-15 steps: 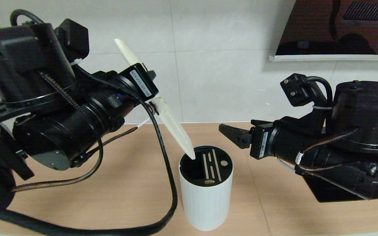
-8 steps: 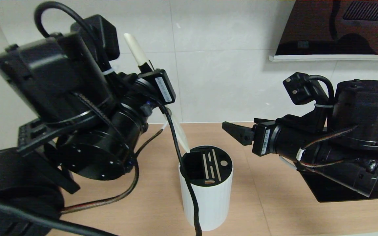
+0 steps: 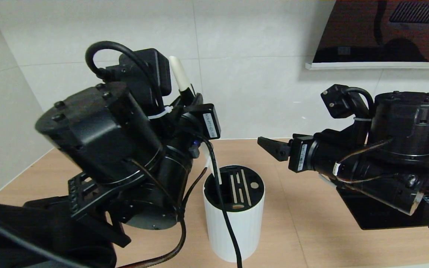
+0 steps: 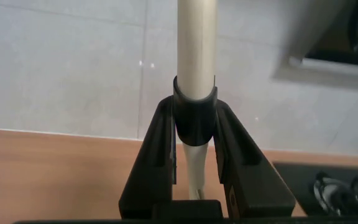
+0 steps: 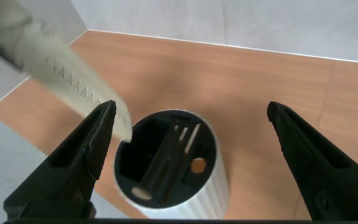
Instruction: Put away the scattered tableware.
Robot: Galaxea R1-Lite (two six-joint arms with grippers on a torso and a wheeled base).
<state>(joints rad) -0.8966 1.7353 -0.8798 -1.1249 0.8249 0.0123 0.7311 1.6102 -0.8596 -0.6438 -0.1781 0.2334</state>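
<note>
Left gripper (image 4: 194,121) clamps the cream knife (image 3: 178,74) near-upright at frame centre, its tip at the mouth of the holder (image 3: 234,223), probably to slide straight in. Right gripper (image 5: 188,118) hangs at right, spread wide and empty.

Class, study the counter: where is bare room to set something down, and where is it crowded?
Bare counter lies between the white holder and the black cooktop, and behind the holder along the tiled wall. Crowded: the holder's top, where the left gripper holds the knife.
</note>
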